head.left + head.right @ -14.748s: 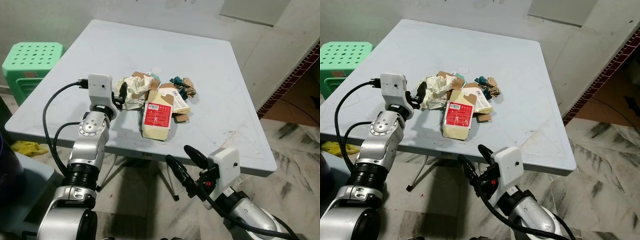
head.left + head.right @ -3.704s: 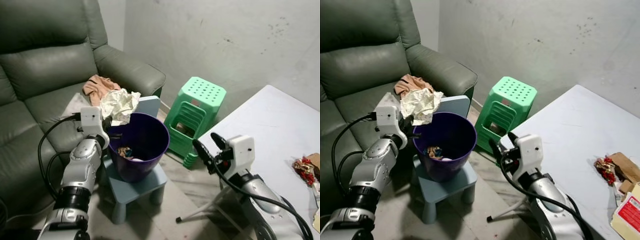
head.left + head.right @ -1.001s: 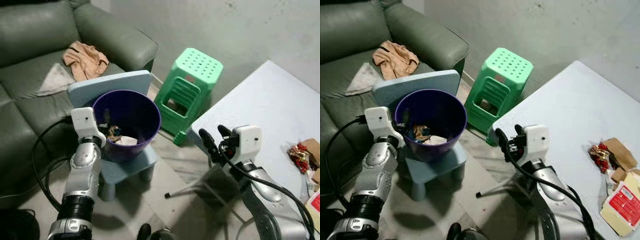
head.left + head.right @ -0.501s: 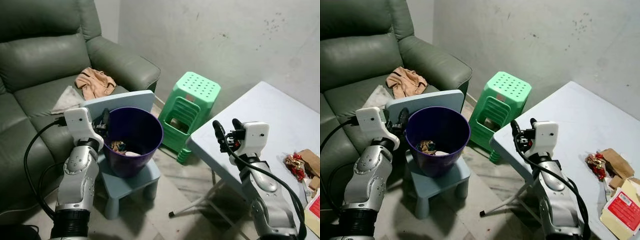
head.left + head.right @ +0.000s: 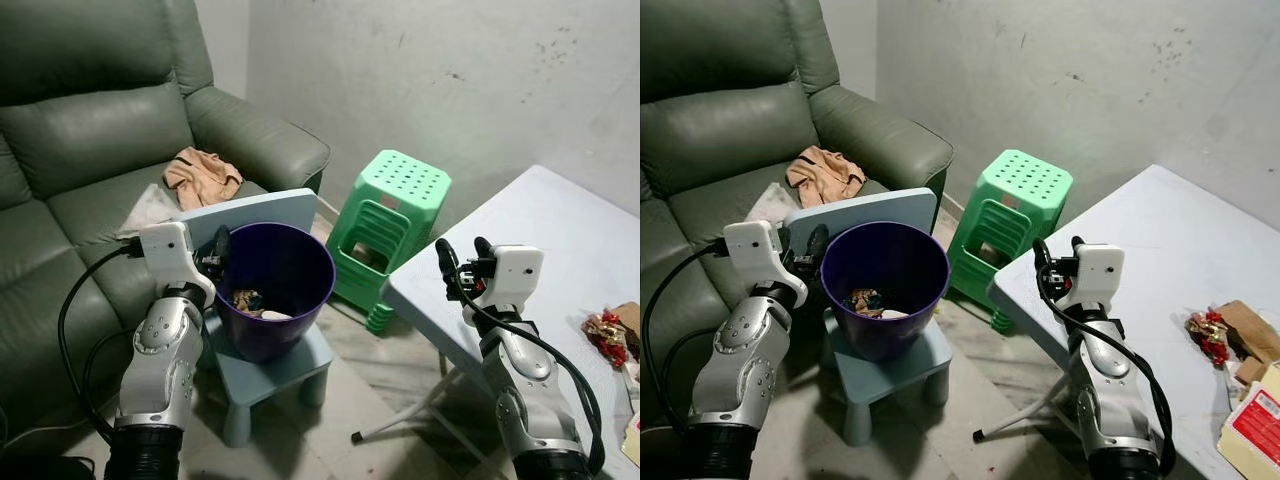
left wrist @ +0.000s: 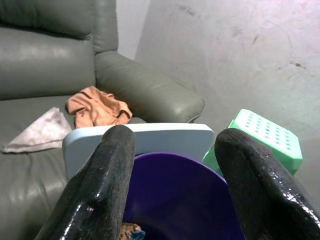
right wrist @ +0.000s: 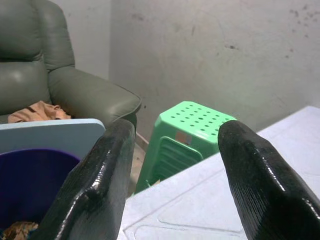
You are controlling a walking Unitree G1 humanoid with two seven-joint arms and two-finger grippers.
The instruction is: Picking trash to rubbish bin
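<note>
A purple rubbish bin (image 5: 276, 290) stands on a small blue chair (image 5: 262, 365) in front of the sofa, with crumpled trash (image 5: 250, 300) lying in its bottom. My left gripper (image 5: 216, 255) is raised at the bin's near rim, open and empty; the left wrist view looks between its fingers (image 6: 102, 190) into the bin (image 6: 175, 195). My right gripper (image 5: 462, 262) is held up open and empty over the near corner of the pale blue table (image 5: 560, 240). More trash (image 5: 1208, 335) and a red-labelled carton (image 5: 1252, 425) lie on the table at the right.
A grey-green sofa (image 5: 90, 150) with a peach cloth (image 5: 205, 172) on its seat fills the left. A green plastic stool (image 5: 390, 235) stands between the bin and the table. A bare concrete wall (image 5: 450, 80) is behind.
The camera has swung from the table top to the bin and sofa. Both arms have moved, the left gripper from the trash on the table to the bin's rim. The crumpled paper held 3.7 s ago is gone from the left gripper.
</note>
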